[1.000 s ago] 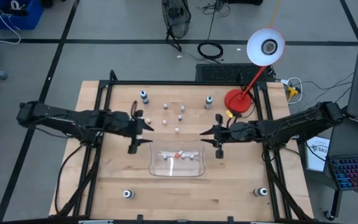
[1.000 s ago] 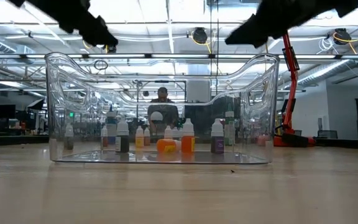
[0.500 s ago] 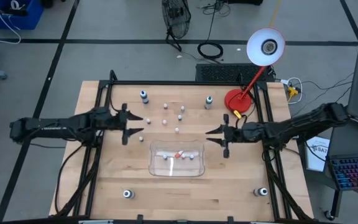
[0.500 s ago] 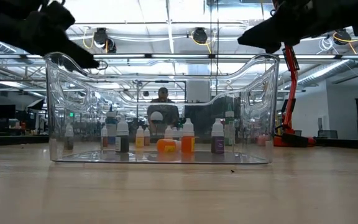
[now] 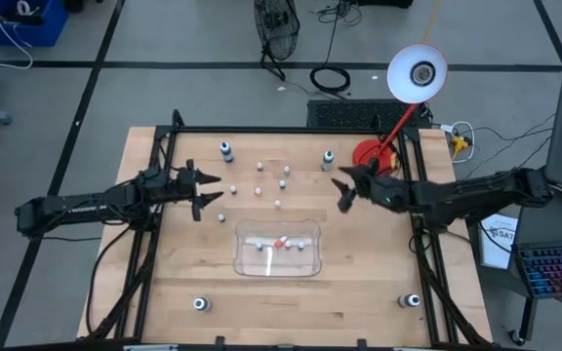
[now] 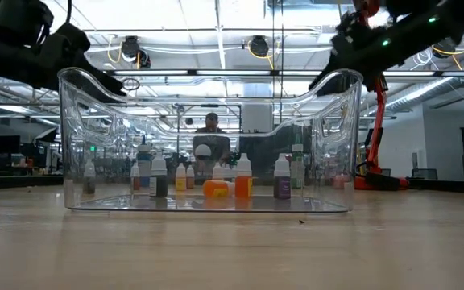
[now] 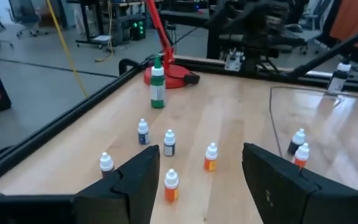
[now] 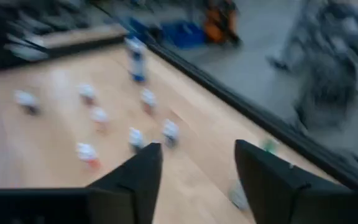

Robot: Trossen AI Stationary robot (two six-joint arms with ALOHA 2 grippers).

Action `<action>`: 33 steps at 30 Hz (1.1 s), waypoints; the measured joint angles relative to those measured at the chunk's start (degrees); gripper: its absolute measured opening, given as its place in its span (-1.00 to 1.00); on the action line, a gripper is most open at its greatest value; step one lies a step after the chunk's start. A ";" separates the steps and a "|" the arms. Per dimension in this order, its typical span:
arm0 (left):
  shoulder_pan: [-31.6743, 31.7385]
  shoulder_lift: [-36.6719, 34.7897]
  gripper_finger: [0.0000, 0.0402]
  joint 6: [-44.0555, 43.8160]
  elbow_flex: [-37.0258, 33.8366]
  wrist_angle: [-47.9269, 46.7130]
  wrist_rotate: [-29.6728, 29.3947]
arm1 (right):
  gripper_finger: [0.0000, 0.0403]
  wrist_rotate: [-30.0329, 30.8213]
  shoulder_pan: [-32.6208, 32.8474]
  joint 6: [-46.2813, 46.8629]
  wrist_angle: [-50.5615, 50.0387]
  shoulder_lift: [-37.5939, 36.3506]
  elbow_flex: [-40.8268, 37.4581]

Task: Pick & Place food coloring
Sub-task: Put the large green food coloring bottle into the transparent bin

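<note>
The food coloring is a set of small bottles. Several loose ones (image 5: 278, 182) stand upright on the wooden table, far of a clear tray (image 5: 242, 261) that holds several more (image 6: 242, 176). My left gripper (image 5: 213, 191) hovers open at the table's left, pointing level toward the loose bottles (image 7: 170, 185), and touches none. My right gripper (image 5: 341, 191) hovers open at the right of the same group (image 8: 135, 137), also touching nothing. In the low view both arms show dark above the tray's rim.
Larger bottles stand at the far left (image 5: 225, 151), the far right (image 5: 328, 158) and near the two front corners (image 5: 199, 303) (image 5: 410, 300). A red desk lamp's base (image 5: 374, 159) sits at the far right corner. Black frame rails (image 5: 159, 175) border the table.
My left gripper has drawn back from above the tray toward the table's left and far side, sinking and levelling out. My right gripper has moved toward the far right, rolled, and its fingers stand wider apart than before. The bottles and tray have stayed put.
</note>
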 joint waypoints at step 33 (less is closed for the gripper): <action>-0.04 0.37 0.13 2.99 -0.62 -0.38 0.02 | 0.15 -22.14 -27.56 4.29 -19.24 28.44 21.08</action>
